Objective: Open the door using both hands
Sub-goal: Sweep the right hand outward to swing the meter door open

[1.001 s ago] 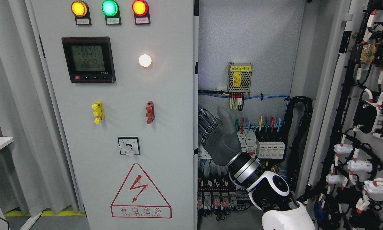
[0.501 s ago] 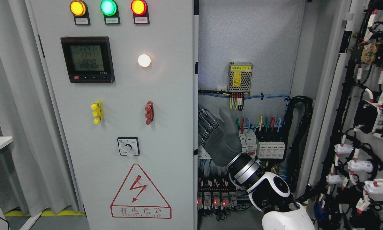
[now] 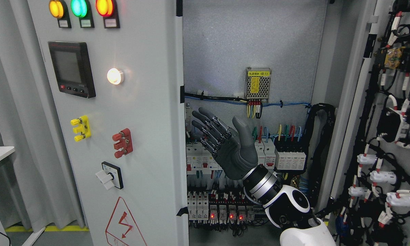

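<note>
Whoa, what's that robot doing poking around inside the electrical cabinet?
It is opening the cabinet. The grey metal left door with indicator lamps and a meter stands swung partly outward, showing rows of white circuit breakers and coloured wiring inside. The right robot hand, dark grey with its fingers spread, is raised just inside the opening beside that door's edge, not gripping anything. The right door with black cabling already stands open. The left robot hand is out of sight.

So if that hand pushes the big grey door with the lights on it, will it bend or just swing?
Probably just swing: the left door looks like a rigid metal sheet. The meter and switches on it suggest some weight. The right hand, fingers spread, is beside its edge.
</note>
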Controlling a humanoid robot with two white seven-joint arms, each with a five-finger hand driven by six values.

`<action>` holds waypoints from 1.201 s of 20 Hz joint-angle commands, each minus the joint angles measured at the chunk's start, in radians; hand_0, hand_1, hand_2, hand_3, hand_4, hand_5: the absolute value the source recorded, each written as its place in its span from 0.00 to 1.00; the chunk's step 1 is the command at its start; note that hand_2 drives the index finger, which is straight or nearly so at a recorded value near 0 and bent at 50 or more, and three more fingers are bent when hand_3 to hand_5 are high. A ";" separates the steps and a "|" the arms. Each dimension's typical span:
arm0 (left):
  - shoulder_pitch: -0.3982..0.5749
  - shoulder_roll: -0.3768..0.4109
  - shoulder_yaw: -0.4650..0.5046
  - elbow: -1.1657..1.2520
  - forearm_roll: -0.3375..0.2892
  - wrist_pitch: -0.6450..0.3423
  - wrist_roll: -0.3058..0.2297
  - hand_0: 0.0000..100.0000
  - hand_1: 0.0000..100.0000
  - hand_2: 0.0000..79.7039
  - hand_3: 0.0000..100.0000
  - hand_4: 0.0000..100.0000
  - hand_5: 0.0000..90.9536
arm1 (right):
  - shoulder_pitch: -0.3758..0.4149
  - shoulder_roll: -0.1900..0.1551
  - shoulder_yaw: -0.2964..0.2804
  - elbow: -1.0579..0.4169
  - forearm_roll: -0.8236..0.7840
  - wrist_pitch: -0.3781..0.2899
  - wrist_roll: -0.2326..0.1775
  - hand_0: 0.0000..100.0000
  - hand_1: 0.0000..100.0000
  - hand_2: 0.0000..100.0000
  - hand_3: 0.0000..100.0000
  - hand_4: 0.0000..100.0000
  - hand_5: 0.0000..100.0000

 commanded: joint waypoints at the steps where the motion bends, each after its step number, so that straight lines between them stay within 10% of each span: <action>1: -0.017 0.000 0.000 -0.022 0.000 0.000 0.000 0.30 0.00 0.03 0.03 0.04 0.00 | 0.033 -0.008 0.039 -0.097 0.005 -0.001 -0.002 0.22 0.00 0.00 0.00 0.00 0.00; 8: -0.017 0.000 0.000 -0.022 0.000 0.000 0.000 0.30 0.00 0.03 0.03 0.04 0.00 | 0.045 0.000 0.056 -0.108 0.007 -0.001 -0.002 0.22 0.00 0.00 0.00 0.00 0.00; 24: -0.017 0.000 0.000 -0.022 0.000 -0.003 0.000 0.30 0.00 0.03 0.03 0.04 0.00 | 0.058 0.000 0.314 -0.199 -0.050 -0.001 0.003 0.22 0.00 0.00 0.00 0.00 0.00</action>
